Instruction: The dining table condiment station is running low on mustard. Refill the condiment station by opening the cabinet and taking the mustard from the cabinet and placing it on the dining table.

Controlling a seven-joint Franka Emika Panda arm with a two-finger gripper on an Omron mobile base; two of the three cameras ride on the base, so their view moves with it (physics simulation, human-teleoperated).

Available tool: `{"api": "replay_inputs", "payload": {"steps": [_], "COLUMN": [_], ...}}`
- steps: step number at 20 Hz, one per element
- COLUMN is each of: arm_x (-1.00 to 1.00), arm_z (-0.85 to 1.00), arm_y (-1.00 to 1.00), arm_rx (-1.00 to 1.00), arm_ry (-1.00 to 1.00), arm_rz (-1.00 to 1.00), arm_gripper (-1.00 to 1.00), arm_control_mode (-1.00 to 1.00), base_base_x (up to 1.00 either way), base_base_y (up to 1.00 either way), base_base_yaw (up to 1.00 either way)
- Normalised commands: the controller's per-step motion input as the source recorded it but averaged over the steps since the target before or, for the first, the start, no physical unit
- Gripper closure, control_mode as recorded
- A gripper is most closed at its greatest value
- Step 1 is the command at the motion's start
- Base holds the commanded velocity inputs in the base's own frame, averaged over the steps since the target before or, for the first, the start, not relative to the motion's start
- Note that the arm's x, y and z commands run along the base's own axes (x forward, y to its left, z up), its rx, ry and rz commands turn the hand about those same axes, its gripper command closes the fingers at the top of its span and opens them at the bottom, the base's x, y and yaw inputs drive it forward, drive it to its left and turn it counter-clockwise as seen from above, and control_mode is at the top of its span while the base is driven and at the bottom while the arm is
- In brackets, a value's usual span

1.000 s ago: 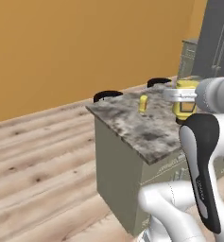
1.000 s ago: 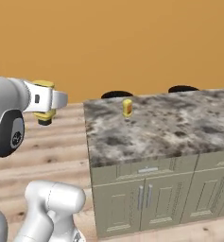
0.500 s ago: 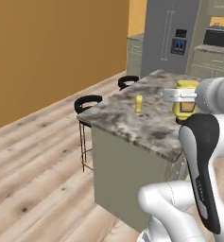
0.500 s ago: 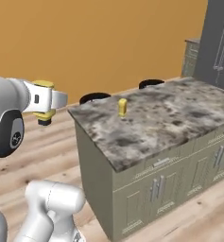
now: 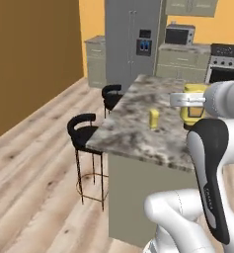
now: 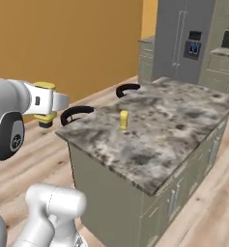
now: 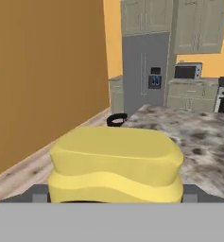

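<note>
My gripper is shut on the mustard, a small yellow bottle with a dark patch, held in the air. In the left base view it hangs in front of the near right part of the dining table. From the right base view the gripper and the mustard sit left of the dining table, off its near corner. In the hand view the mustard bulks large at the bottom, and the dining table stretches ahead on the right.
A plain yellow container stands on the marble top. Two black stools line the table's left side. Beyond are a grey fridge, a microwave, an oven and wall cabinets. Open wood floor lies on the left.
The whole picture has swung: the base has moved, so the table is now seen from its end and the fridge and far kitchen have come into view. The gripper keeps its hold on the mustard.
</note>
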Motion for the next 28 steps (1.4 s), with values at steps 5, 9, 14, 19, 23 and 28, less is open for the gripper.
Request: {"api": "replay_inputs", "payload": {"steps": [5,9,14,19,23,28], "arm_x": [0.00,0.00,0.00,0.00,0.00,0.00], "arm_z": [0.00,0.00,0.00,0.00,0.00,0.00], "arm_y": [0.00,0.00,0.00,0.00,0.00,0.00], "arm_rx": [0.00,0.00,0.00,0.00,0.00,0.00], "arm_ry": [0.00,0.00,0.00,0.00,0.00,0.00], "arm_rz": [0.00,0.00,0.00,0.00,0.00,0.00], "arm_gripper": [1.00,1.00,1.00,1.00,1.00,1.00], "arm_control_mode": [1.00,1.00,1.00,1.00,1.00,1.00], "base_base_x": [0.34,0.06,0.03,0.11,0.14,0.12], "base_base_y": [0.82,0.54,0.40,0.46,0.60,0.56], "base_base_yaw": [-0.52,-0.51,-0.49,-0.45,-0.42,-0.39]}}
